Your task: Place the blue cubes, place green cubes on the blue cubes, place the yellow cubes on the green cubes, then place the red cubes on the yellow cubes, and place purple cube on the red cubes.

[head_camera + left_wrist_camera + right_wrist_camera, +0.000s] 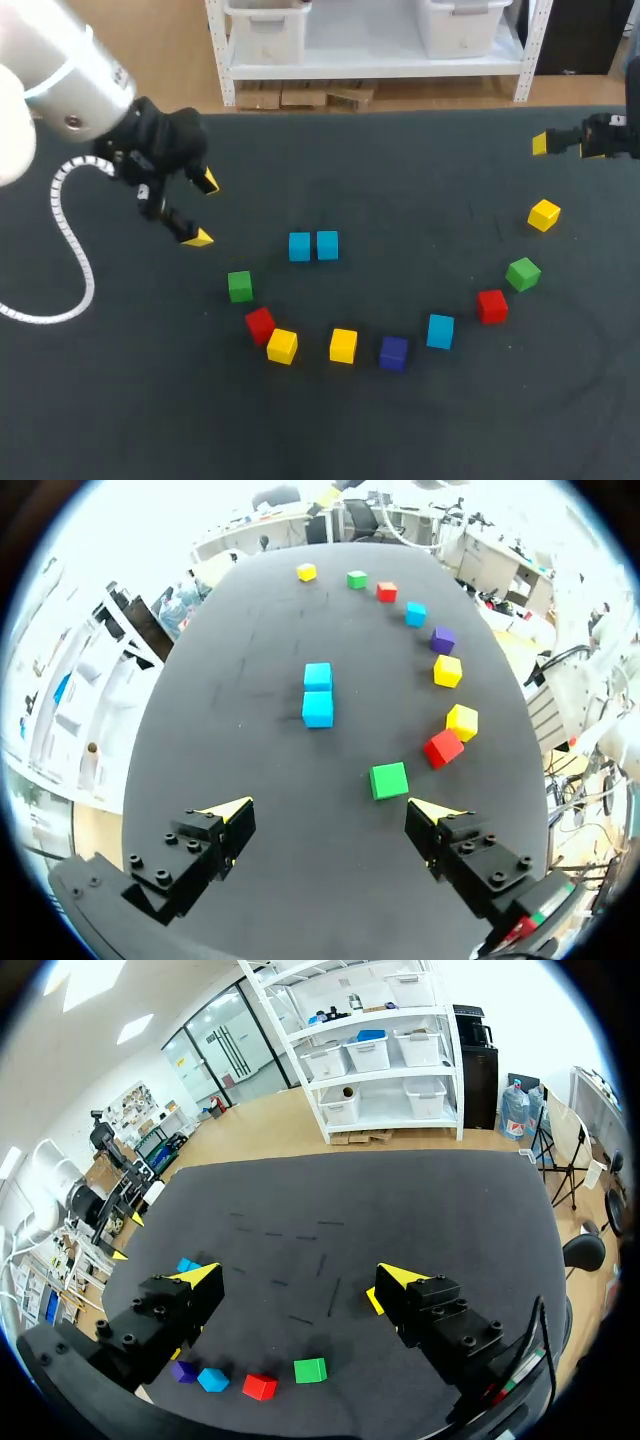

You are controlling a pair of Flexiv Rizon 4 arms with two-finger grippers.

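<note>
Left jaws gape, green cube (pixel 389 780) just ahead.

This is looking like a robotics laboratory, with a bench laid out for manipulation trials. A wide, dark matte tabletop (pixel 430 180) is serving as the work surface. A silver-and-white robot arm (pixel 70 80) is hanging over it at 10 o'clock, with a coiled white cable (pixel 72 250) looping beside it. Its black left gripper (pixel 204 210) is showing bright yellow tips. A matching black right gripper (pixel 568 146) is hanging over the table at 2 o'clock. 9 small, plain coloured cubes (pixel 343 345) are lying in an arc from 8 o'clock through 6 to 3 o'clock. They are ringing 2 light-blue cubes (pixel 300 246) sitting side by side at the centre.
</note>
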